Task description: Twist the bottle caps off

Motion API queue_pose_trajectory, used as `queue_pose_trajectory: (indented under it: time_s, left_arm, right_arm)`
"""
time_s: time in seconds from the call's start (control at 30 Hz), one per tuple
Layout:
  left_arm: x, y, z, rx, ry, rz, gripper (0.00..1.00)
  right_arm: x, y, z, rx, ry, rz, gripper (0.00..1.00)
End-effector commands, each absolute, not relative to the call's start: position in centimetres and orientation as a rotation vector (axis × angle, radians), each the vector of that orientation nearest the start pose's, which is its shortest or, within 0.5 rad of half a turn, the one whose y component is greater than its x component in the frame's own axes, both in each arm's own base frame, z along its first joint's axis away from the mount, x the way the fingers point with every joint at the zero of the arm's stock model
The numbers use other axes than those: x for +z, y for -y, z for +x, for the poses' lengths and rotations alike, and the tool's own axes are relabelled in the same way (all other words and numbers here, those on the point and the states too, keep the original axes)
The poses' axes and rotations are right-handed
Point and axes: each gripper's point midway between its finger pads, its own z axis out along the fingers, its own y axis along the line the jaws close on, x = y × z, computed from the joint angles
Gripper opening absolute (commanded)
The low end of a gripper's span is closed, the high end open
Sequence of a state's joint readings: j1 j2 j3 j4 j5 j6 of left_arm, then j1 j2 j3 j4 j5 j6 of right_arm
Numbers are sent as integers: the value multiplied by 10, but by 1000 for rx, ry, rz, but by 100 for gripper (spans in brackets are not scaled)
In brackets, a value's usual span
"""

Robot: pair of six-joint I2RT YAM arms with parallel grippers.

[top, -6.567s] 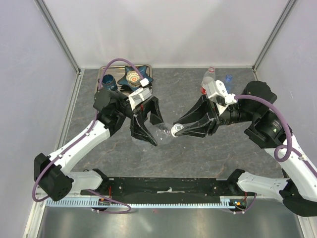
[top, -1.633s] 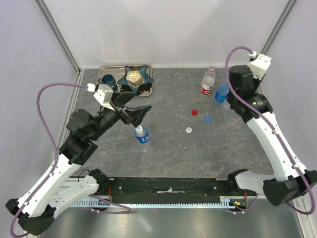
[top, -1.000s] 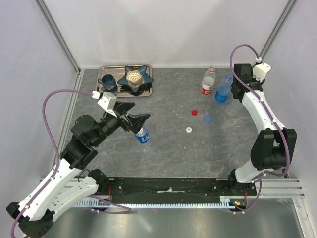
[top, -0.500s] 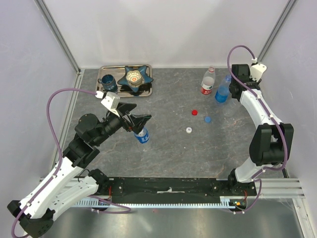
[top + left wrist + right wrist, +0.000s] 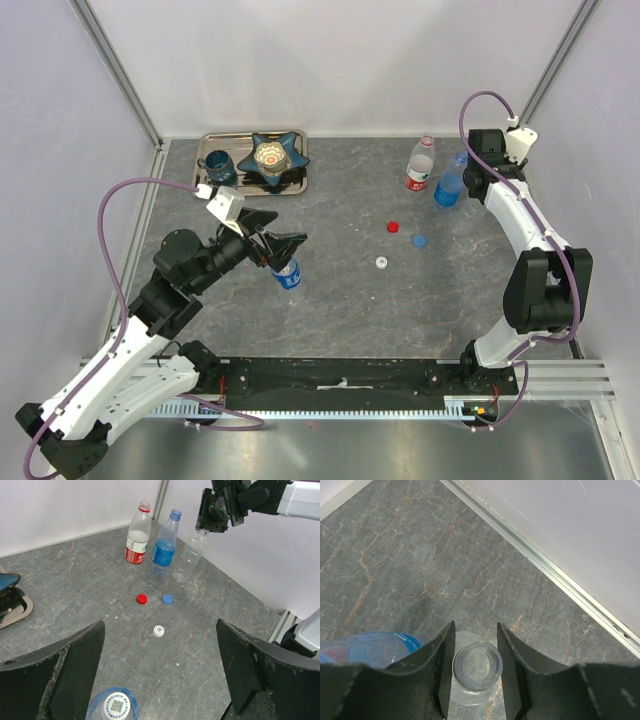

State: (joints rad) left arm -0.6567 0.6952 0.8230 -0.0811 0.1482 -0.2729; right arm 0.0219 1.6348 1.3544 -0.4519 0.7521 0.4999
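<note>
A red cap (image 5: pixel 393 226), a blue cap (image 5: pixel 419 240) and a white cap (image 5: pixel 381 263) lie loose mid-table. A red-labelled bottle (image 5: pixel 421 165) and a blue bottle (image 5: pixel 449 183) stand uncapped at the back right. Beside them a plain clear bottle (image 5: pixel 187 560) leans, its open neck (image 5: pixel 477 666) pinched between the fingers of my right gripper (image 5: pixel 475 626). My left gripper (image 5: pixel 289 225) hangs wide open above a small blue bottle (image 5: pixel 286 272). That bottle's white cap (image 5: pixel 112 707) is screwed on.
A metal tray (image 5: pixel 215 140) at the back left holds a dark blue mug (image 5: pixel 218 166) and a blue star-shaped dish (image 5: pixel 272 155). Walls close the table on three sides, with a rail (image 5: pixel 560 580) just behind the right gripper.
The left arm has drifted slightly over the small blue bottle. The right wrist has edged a little to the left, still on the clear bottle's neck.
</note>
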Motion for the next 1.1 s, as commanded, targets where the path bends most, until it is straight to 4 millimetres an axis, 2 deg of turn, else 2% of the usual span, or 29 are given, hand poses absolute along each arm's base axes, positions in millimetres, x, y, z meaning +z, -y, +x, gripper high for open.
queue_pose_trajectory:
  time_s: [0.0, 0.37, 0.77, 0.93, 1.07]
  left_arm:
    - [344, 217, 212, -891, -1528, 421, 98]
    - [342, 217, 211, -899, -1531, 420, 98]
    - [339, 220, 213, -905, -1544, 421, 98]
    - [338, 220, 213, -906, -1545, 423, 98]
    - [337, 222, 213, -911, -1547, 424, 98]
  right_arm:
    - [208, 86, 434, -475, -1948, 850, 48]
    - [217, 79, 436, -448, -1948, 837, 58]
    - [227, 78, 439, -437, -1931, 830, 61]
    - [227, 77, 438, -429, -1931, 834, 60]
    - [224, 76, 437, -426, -1939, 830, 53]
